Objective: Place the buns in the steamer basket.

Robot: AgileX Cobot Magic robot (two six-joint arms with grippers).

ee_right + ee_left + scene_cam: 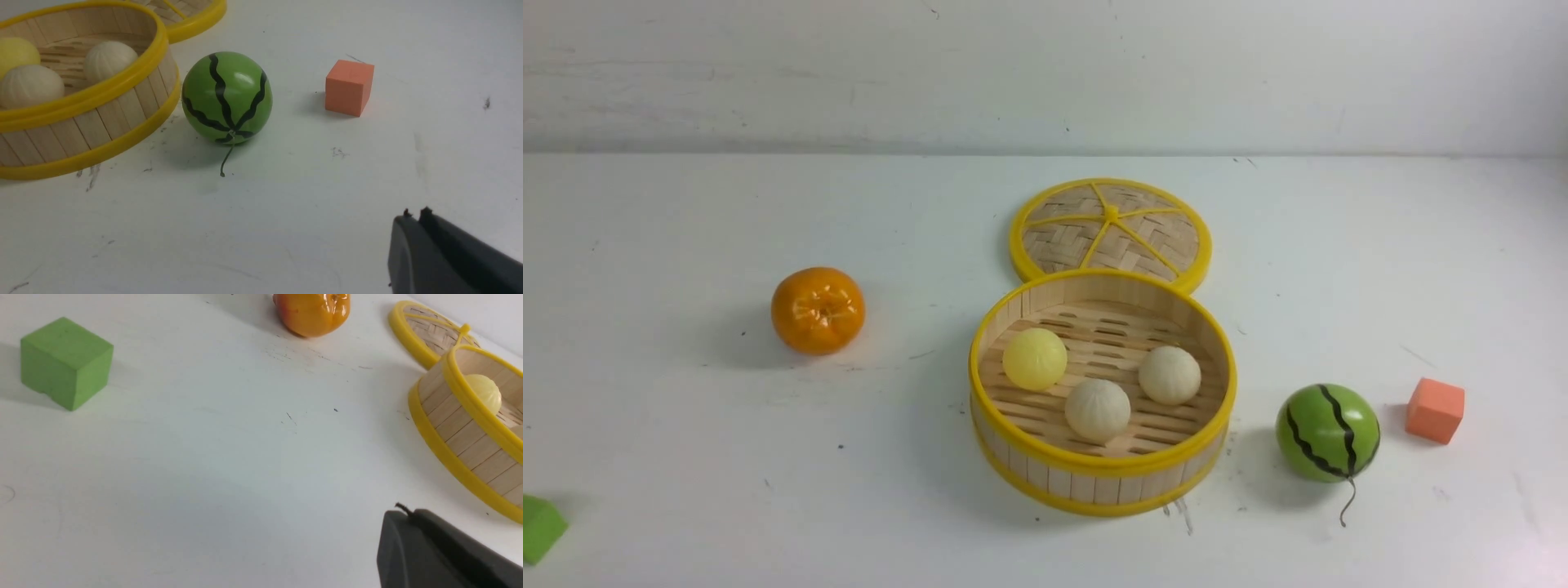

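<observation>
While both arms hang back near the worktop's front edge:
Left gripper (pixel 402 516): fingers pressed together, empty
Buns: pale yellow bun (pixel 1035 358), two cream-white buns (pixel 1098 409) (pixel 1170 375), faintly pleated, inside steamer basket (pixel 1094 469), mid-worktop
Right gripper (pixel 414 218): fingers together, empty

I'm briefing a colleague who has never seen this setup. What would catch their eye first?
Probably the steamer basket mid-table, holding all three buns, with its woven lid lying flat just behind it. Next come the glossy orange to its left, and the striped watermelon ball and orange cube to its right.
</observation>
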